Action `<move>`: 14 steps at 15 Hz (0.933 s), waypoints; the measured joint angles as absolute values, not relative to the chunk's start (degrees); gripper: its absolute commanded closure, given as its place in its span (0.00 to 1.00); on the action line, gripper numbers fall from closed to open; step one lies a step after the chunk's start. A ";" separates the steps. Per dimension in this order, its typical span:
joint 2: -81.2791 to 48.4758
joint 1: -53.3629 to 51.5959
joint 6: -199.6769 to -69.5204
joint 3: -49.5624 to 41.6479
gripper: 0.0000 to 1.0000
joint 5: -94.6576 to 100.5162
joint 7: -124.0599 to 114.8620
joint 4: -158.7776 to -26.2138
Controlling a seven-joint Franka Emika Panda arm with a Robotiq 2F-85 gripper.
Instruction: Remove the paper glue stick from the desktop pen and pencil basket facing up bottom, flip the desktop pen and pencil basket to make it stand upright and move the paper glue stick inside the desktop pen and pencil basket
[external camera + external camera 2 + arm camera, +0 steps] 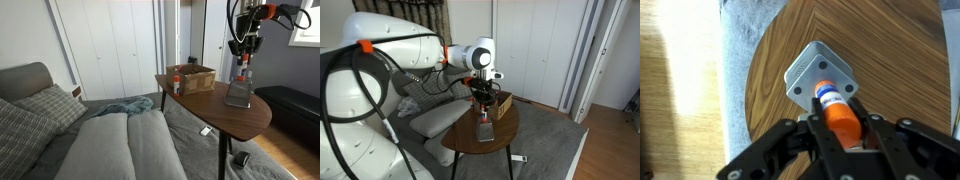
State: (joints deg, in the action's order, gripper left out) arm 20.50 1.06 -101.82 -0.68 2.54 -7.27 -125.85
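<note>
The pen basket (812, 72) stands directly beneath the pincer (843, 125), mouth down on the round worktop (875, 40). Its solid grey bottom faces up and serves as a small platform. The glue stick (837, 110) stands on that bottom, orange end down and orange cap up. That seems to be why the arm comes straight down from above: the cap is the part that offers itself.

The pincer grips the glue stick, one finger pressed against each side of the cap, as far as the wrist view shows. My guess is that lifting it clear comes first, since the basket can't be turned with something perched on it.

Only the wrist view shows the holes in the basket's bottom. In both exterior views the stick can be made out between the fingers. They also show the pincer (243, 62) hanging upright over the basket (238, 93). A cardboard box (193, 76) sits well off to the pincer's side on the same worktop (215, 112). In an exterior view, a sofa (440, 118) lies beyond the pincer (481, 100).
</note>
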 measured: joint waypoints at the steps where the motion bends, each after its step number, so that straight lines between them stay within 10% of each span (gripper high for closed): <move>1: 20.54 0.94 -101.71 -0.57 0.92 2.43 -7.27 -125.78; 14: 17.94 -6.39 -106.32 8.21 0.92 -1.09 -7.90 -125.86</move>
State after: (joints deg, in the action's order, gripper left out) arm 17.94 -6.39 -106.32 8.21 -1.09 -7.90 -125.86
